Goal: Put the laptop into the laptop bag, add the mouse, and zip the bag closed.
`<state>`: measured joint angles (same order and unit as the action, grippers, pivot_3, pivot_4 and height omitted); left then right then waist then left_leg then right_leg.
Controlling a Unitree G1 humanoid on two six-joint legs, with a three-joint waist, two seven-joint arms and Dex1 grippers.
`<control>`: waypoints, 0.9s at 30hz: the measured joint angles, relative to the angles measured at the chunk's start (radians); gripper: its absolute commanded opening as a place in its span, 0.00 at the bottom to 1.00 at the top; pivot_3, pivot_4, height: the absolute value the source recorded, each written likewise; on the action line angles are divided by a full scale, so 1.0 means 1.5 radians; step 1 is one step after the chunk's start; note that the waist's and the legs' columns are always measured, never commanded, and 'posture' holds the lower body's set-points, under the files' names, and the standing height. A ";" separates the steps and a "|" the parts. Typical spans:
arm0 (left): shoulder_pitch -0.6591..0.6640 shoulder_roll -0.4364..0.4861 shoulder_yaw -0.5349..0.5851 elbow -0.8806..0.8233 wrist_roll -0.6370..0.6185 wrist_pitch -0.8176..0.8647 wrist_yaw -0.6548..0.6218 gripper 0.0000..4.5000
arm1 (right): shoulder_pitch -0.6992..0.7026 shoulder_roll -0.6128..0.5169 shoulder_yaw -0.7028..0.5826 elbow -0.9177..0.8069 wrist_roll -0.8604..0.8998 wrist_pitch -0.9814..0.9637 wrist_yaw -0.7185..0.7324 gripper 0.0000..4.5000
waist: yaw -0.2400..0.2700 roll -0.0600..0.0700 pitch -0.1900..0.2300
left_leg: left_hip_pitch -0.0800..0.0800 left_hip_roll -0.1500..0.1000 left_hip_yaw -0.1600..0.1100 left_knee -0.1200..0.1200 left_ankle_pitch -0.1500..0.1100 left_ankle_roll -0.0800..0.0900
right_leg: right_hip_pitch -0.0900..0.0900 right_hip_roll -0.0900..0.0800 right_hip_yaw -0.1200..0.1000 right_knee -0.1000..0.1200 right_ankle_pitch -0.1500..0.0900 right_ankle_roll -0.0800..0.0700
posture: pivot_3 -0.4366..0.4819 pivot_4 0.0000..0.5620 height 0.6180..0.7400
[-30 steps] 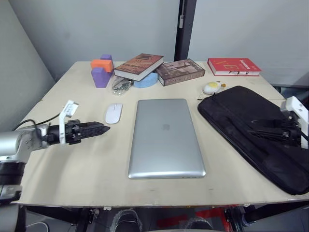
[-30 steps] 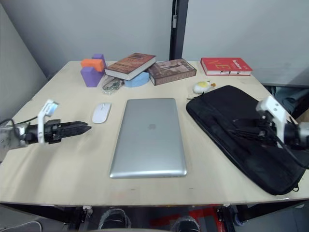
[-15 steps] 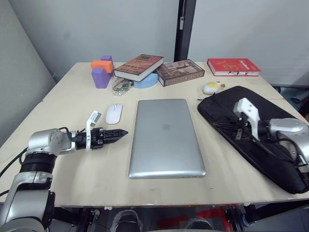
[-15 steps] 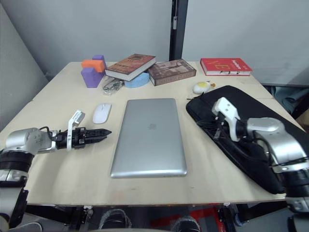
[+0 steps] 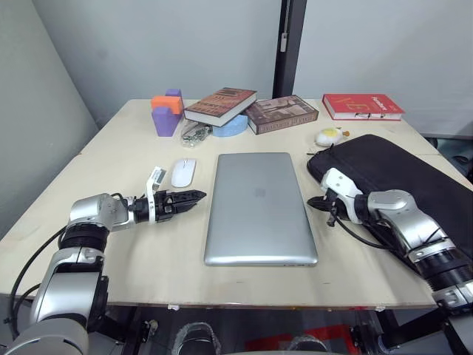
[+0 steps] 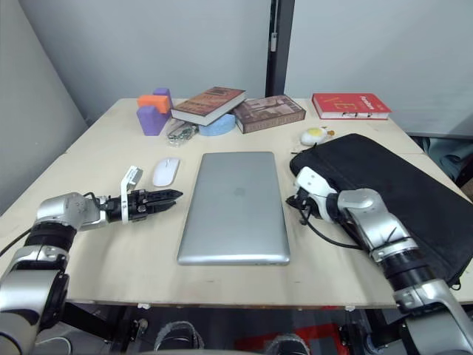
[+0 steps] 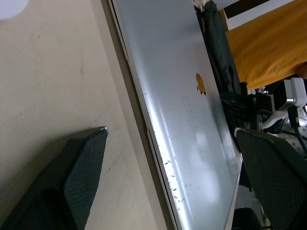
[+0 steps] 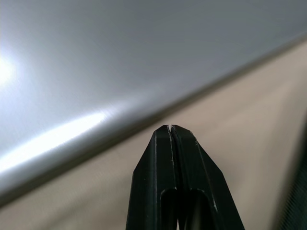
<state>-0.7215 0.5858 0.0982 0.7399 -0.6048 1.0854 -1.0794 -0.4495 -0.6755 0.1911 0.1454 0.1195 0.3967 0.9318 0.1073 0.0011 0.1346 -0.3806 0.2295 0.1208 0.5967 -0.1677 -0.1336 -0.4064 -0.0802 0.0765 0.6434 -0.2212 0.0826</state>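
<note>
The silver laptop (image 5: 260,205) lies shut and flat in the middle of the table. To its right lies the black laptop bag (image 5: 399,170). The white mouse (image 5: 183,172) rests just left of the laptop's far corner. My left gripper (image 5: 196,196) hovers low over the table beside the laptop's left edge, open, and in the left wrist view its fingers (image 7: 81,167) stand wide apart with that edge between them. My right gripper (image 5: 319,201) is shut on nothing, and its tip (image 8: 171,127) sits at the laptop's right edge, in the gap before the bag.
At the back of the table are purple and orange blocks (image 5: 167,112), a book on a blue object, another book (image 5: 282,113) and a red book (image 5: 362,106). A white-and-yellow plush toy (image 5: 329,136) sits by the bag's far corner.
The camera has shifted. My left gripper has moved right, up to the laptop's left edge. My right gripper has come off the bag leftward to the laptop's right edge.
</note>
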 measured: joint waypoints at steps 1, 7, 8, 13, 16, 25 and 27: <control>-0.011 -0.005 0.000 0.016 0.007 -0.002 -0.001 1.00 | -0.001 0.006 0.006 0.004 -0.009 0.000 -0.001 0.01 | 0.000 0.000 0.000 | 0.000 0.000 0.000 -0.001 0.000 0.000 | 0.001 0.000 0.000 0.000 0.000 0.000 | 0.48 0.27 1.00; -0.044 -0.021 -0.004 0.061 0.031 -0.017 -0.024 1.00 | -0.012 0.017 0.011 0.005 -0.024 -0.003 0.009 0.01 | -0.008 0.000 0.000 | 0.000 0.000 0.000 -0.003 0.002 -0.001 | 0.001 0.000 -0.001 -0.003 0.000 0.000 | 0.48 0.27 1.00; -0.050 -0.021 -0.010 0.070 0.039 -0.022 -0.034 1.00 | -0.016 0.017 0.011 0.008 -0.026 -0.003 0.012 0.01 | -0.008 0.000 0.000 | 0.000 0.000 0.000 -0.004 0.002 -0.001 | 0.001 0.001 0.000 -0.004 0.000 0.001 | 0.48 0.27 1.00; -0.068 -0.021 -0.045 0.102 0.072 -0.051 -0.086 1.00 | -0.029 0.019 0.010 0.025 -0.034 -0.004 0.014 0.01 | -0.008 0.002 -0.002 | 0.000 0.000 0.000 -0.006 0.002 -0.001 | 0.002 0.001 -0.001 -0.009 0.000 0.001 | 0.48 0.27 1.00; -0.068 -0.023 -0.059 0.100 0.092 -0.059 -0.110 1.00 | -0.030 0.024 0.010 0.027 -0.035 -0.004 0.013 0.01 | -0.008 0.003 -0.004 | 0.000 0.000 0.000 -0.007 0.002 0.000 | 0.002 0.001 -0.001 -0.011 0.000 0.001 | 0.48 0.27 1.00; -0.046 -0.036 -0.081 0.014 0.121 -0.019 -0.121 1.00 | -0.033 0.038 0.007 0.028 -0.046 -0.003 0.011 0.01 | -0.008 0.004 -0.011 | -0.001 0.000 0.001 -0.015 0.003 -0.003 | 0.003 0.000 -0.003 -0.021 0.002 0.003 | 0.48 0.27 1.00; -0.039 -0.038 -0.081 -0.013 0.122 -0.005 -0.114 1.00 | -0.033 0.038 0.006 0.027 -0.046 -0.003 0.010 0.01 | -0.005 0.004 -0.012 | -0.001 -0.001 0.001 -0.017 0.003 -0.003 | 0.003 0.000 -0.004 -0.023 0.002 0.003 | 0.48 0.27 1.00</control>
<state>-0.7793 0.5283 -0.0235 0.7205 -0.4225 1.0776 -1.2508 -0.4996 -0.6185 0.2001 0.1861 0.0498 0.3926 0.9471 0.0997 0.0073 0.1166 -0.3826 0.2287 0.1225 0.5717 -0.1626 -0.1386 -0.4017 -0.0799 0.0711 0.6091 -0.2188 0.0865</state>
